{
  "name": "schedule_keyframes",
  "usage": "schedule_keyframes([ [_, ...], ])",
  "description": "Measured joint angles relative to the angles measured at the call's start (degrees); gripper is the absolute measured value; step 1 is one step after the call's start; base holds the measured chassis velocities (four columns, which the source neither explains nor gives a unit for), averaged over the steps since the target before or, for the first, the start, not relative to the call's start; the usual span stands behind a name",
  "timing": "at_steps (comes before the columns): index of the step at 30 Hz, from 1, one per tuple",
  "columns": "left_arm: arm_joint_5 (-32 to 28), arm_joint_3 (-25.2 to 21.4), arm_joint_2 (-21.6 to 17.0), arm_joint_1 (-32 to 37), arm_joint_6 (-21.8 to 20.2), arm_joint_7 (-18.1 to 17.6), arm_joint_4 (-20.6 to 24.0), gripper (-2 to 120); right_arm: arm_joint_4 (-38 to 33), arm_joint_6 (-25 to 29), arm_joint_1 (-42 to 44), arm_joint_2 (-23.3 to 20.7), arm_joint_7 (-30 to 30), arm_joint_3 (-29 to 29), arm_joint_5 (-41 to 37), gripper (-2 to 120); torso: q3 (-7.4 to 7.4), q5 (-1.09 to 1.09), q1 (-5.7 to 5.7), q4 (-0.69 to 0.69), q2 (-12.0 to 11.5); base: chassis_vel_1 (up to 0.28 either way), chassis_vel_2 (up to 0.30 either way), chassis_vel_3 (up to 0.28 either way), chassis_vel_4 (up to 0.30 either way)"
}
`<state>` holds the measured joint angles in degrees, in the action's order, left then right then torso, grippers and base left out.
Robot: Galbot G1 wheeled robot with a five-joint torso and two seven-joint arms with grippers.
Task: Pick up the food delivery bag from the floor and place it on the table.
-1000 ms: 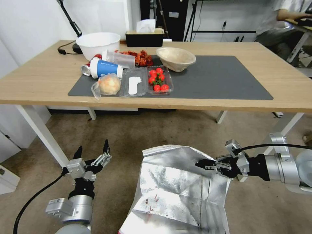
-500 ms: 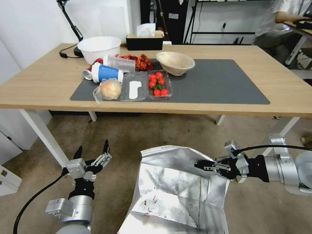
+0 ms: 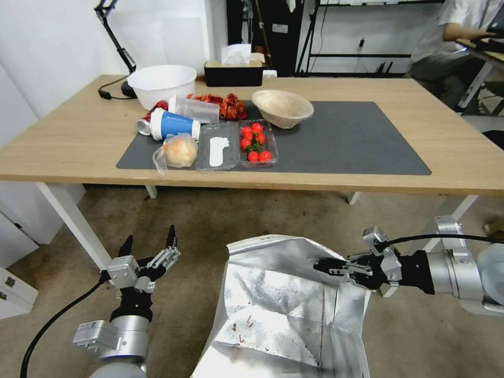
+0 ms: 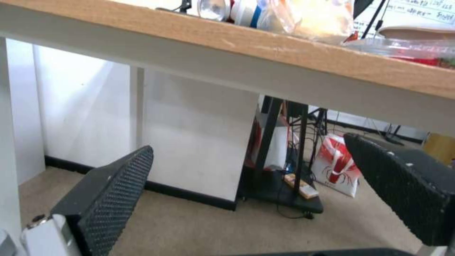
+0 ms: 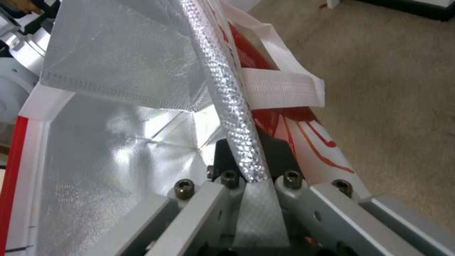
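My right gripper is clamped on the food delivery bag's rim – my left gripper gapes idle – table placement remains.

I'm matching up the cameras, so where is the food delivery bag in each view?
Head view: food delivery bag bottom centre, rim pinched in the right gripper; left gripper open beside it.
Left wrist view: looks under the table; the far red-and-white bag is another one.
Right wrist view: foil rim running up the middle, red side beside it.
Shared landmark: the beige carpet.
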<state>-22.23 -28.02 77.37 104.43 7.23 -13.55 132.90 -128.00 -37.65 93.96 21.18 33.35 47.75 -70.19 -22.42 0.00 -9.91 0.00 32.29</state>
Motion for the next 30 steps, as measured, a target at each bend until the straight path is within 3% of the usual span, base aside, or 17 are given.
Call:
schedule_keyframes([
  [30, 0.2, 0.0, 0.0, 0.0, -0.1, 0.0, -0.1, 100, -0.1, 0.1, 0.0, 0.1, -0.1, 0.0, 0.0, 0, -4.31, 0.00, -2.79, 0.00, 7.1, 0.000, 0.000, 0.000, 0.000],
])
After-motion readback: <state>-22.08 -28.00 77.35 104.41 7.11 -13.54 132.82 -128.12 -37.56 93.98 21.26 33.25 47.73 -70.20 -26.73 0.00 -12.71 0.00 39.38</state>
